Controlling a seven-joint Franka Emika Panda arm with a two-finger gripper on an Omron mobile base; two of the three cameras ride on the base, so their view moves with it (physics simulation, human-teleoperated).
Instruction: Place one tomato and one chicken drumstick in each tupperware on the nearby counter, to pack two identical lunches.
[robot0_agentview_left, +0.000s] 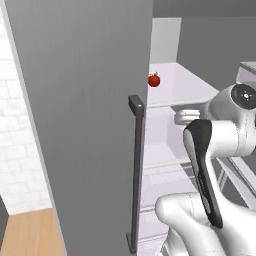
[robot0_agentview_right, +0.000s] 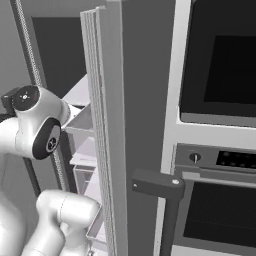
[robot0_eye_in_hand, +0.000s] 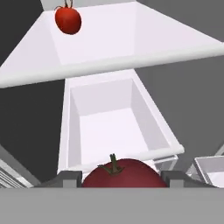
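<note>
In the hand view a red tomato (robot0_eye_in_hand: 124, 174) with a green stem sits between my two dark fingertips, and my gripper (robot0_eye_in_hand: 122, 180) is shut on it, in front of the open fridge. A second tomato (robot0_eye_in_hand: 68, 19) rests at the back left of the white fridge shelf (robot0_eye_in_hand: 131, 39); this same tomato (robot0_agentview_left: 154, 79) shows past the door edge in the left base view. A strip of the tan wooden floor (robot0_agentview_left: 30, 235) lies at the lower left. The tupperware and the chicken drumstick are out of view.
The grey fridge door (robot0_agentview_left: 85, 125) stands open on the left, with its dark vertical handle (robot0_agentview_left: 136, 170). Below the shelf is an open white bin (robot0_eye_in_hand: 113, 127). A built-in oven (robot0_agentview_right: 220, 60) and its handle (robot0_agentview_right: 160, 185) stand to the right of the fridge.
</note>
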